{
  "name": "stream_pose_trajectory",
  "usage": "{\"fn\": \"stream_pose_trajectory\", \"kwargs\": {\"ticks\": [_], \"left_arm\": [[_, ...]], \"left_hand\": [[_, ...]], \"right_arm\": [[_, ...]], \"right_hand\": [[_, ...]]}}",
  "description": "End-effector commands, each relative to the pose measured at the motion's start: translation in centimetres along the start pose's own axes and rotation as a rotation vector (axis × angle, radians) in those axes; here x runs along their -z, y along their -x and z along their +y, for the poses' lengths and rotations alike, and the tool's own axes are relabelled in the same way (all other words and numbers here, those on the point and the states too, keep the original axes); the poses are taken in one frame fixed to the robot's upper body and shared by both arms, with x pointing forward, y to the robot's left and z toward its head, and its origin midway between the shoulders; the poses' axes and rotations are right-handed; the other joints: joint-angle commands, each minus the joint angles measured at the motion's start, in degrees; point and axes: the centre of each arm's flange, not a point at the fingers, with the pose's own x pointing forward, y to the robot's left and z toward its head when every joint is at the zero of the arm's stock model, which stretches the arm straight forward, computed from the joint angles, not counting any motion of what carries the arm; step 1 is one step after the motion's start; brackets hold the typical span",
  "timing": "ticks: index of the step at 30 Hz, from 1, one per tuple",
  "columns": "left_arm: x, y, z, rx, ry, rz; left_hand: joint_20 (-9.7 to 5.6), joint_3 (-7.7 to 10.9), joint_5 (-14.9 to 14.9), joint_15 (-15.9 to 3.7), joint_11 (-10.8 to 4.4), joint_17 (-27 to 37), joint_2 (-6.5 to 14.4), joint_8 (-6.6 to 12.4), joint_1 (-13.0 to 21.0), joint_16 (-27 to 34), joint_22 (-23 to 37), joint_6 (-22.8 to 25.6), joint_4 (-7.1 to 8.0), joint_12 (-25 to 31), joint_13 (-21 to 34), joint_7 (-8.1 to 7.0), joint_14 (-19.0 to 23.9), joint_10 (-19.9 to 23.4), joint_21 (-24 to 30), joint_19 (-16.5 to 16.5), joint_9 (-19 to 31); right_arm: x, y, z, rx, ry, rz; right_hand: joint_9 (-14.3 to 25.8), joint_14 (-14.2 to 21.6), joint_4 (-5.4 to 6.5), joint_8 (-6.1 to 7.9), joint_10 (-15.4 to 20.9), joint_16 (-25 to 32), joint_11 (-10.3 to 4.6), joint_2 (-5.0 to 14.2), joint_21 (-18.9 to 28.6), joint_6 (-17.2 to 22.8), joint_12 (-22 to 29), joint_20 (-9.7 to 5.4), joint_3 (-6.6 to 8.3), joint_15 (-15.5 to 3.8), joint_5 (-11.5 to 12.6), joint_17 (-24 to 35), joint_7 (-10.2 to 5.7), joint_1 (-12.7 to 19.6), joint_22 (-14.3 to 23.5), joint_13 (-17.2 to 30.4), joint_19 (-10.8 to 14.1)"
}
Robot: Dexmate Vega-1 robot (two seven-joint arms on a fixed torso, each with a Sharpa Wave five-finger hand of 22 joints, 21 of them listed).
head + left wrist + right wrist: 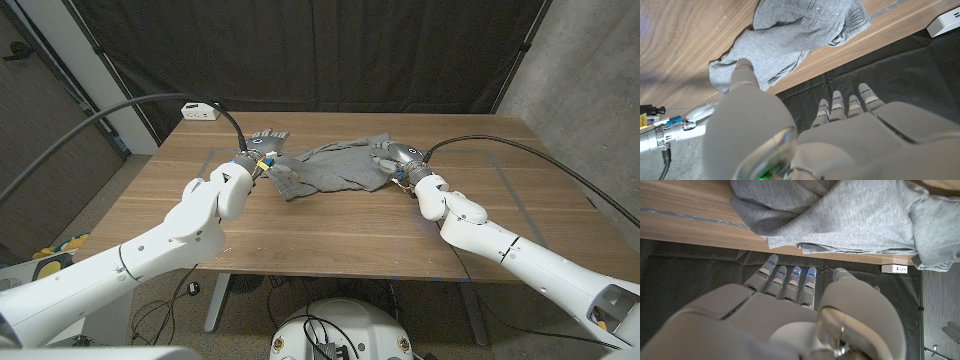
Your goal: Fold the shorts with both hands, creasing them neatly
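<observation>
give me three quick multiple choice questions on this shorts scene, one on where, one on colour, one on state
1. Where does the white power strip sit?
A. far left corner of the table
B. near right corner
C. on the shorts

2. What colour are the shorts?
A. blue
B. grey
C. red

3. How do the shorts lie?
A. folded in a neat square
B. hanging off the edge
C. rumpled between both hands

Key: 1 A, the head view shows it at the far left corner of the table. 2 B, grey in all views. 3 C, bunched cloth between the left hand and the right hand.
</observation>
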Motion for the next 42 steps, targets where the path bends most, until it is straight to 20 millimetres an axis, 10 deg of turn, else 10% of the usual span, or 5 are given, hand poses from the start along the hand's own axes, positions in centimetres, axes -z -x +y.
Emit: {"fn": "stream_pose_trajectory", "kwargs": {"ticks": [1,42], "left_arm": [[-0.3,0.3,-1.2,0.025,-0.025,0.009],[-1.1,-0.2,-4.6,0.088,-0.187,0.089]], "left_hand": [[0.20,-0.34,0.6,0.24,0.21,0.0,0.0,0.47,1.0,-0.1,-0.1,0.7,-0.10,0.4,0.1,2.05,0.4,0.6,0.0,0.5,0.1],[0.29,-2.83,2.8,-2.23,-4.08,0.0,1.4,0.67,3.2,0.5,-0.1,5.5,-0.14,1.4,0.4,-1.17,4.2,6.4,-0.8,2.1,0.2]], "right_arm": [[0.1,0.1,1.4,-0.031,-0.007,0.009],[1.3,0.5,4.2,-0.118,-0.040,0.066]], "right_hand": [[0.0,0.0,-0.15,0.29,0.7,-0.2,-0.12,-0.17,0.0,0.3,0.4,0.26,0.49,-3.88,-0.2,-0.1,0.30,0.2,0.1,0.1,0.2],[0.0,0.4,-1.33,0.61,0.9,-0.4,-0.18,-0.35,0.1,1.5,0.2,0.45,2.50,-3.85,-1.0,-0.7,0.76,1.2,0.0,0.1,0.3]]}}
